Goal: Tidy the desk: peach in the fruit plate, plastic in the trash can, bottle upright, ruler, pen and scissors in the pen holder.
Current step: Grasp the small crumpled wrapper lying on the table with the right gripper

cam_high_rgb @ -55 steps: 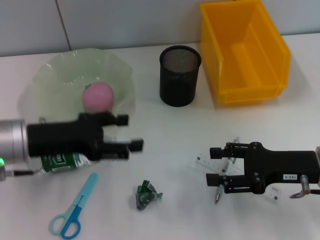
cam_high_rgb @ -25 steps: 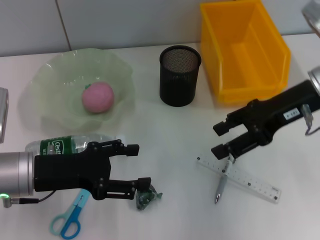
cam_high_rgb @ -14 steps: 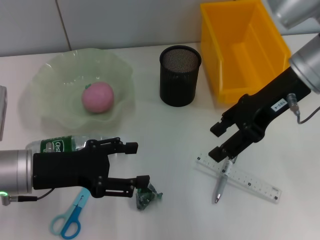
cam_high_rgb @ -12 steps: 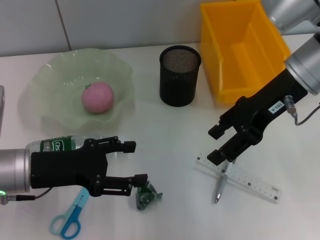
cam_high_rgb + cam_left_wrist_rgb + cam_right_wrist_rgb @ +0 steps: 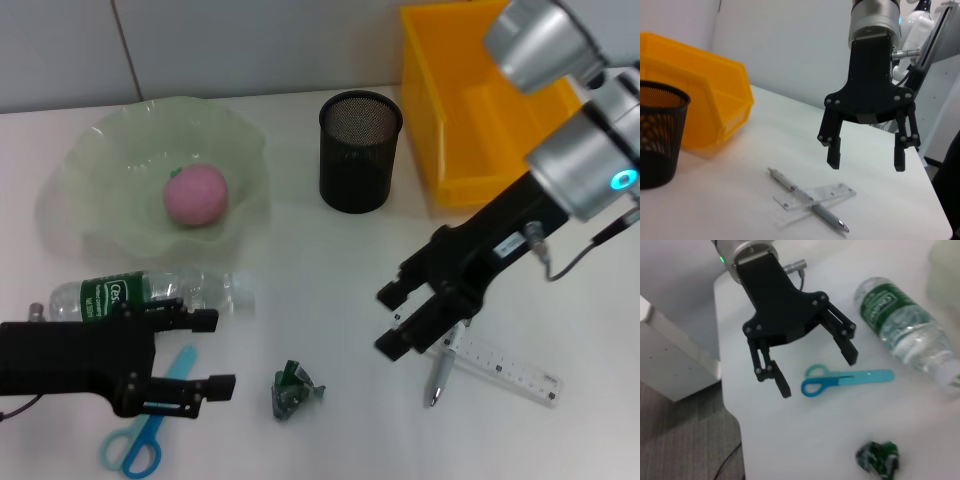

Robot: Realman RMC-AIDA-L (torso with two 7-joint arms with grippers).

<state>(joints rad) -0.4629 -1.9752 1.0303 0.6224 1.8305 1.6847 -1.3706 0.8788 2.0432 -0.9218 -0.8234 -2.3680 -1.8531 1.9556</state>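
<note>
Already the pink round peach (image 5: 196, 194) lies in the pale green wavy glass fruit plate (image 5: 92, 150), so that part looks done. The clear plastic bottle with the green label (image 5: 140, 293) lies on its side just below the plate, not yet upright. The crumpled green plastic wrapper (image 5: 293, 389) rests on the white desk (image 5: 330, 260), well apart from the yellow plastic bin (image 5: 487, 100) that probably serves as trash can.

The black left gripper (image 5: 205, 352) hangs above the blue-handled scissors (image 5: 147, 431), its fingers wide apart and holding nothing; I judge it is placed there to take the scissors.

The black right gripper (image 5: 394, 318) is also open wide and empty, tilted down just beside the silver pen (image 5: 440, 375), which lies across the transparent plastic ruler (image 5: 497, 366). It seems aimed at the crumpled green wrapper rather than this pair, though both must go into the black mesh pen holder (image 5: 359, 150), which stands upright and looks empty.
</note>
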